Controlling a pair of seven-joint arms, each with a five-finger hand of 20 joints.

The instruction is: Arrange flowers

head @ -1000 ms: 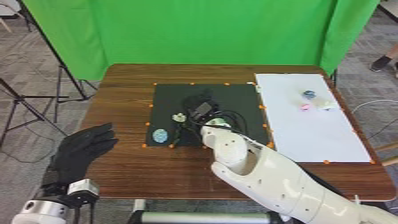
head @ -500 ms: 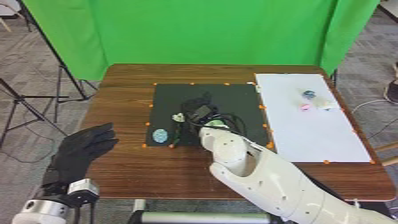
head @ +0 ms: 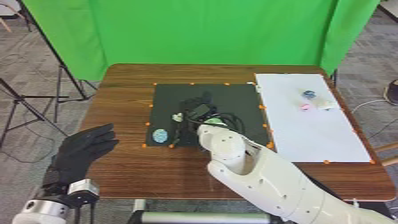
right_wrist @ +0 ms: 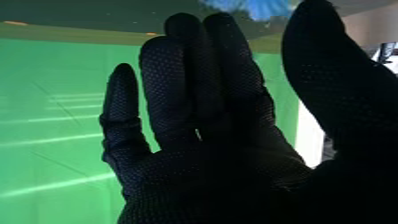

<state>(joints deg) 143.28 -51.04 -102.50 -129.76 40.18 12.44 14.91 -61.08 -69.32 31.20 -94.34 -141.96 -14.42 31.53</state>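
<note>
Background: plain green cloth [head: 213,35] behind a brown wooden table [head: 124,100].
Mat: flat black rectangle [head: 240,92], mid-table; white rectangular sheet [head: 311,135] to its right.
On mat: pale-blue speckled oval piece [head: 160,135], near corner, left side; small whitish flower [head: 178,117] beyond it.
On sheet: small blue flower [head: 308,93], pink one [head: 306,107], white one [head: 325,105], grouped close.
Right hand [head: 197,104]: black glove, over mat, beside whitish flower; fingers straight, thumb spread wide in wrist view.
Wrist view extra: light-blue petals [right_wrist: 262,7] past fingertips, can't tell which piece.
Left hand [head: 84,147]: black glove, at table's left edge, fingers straight, barely spread.
</note>
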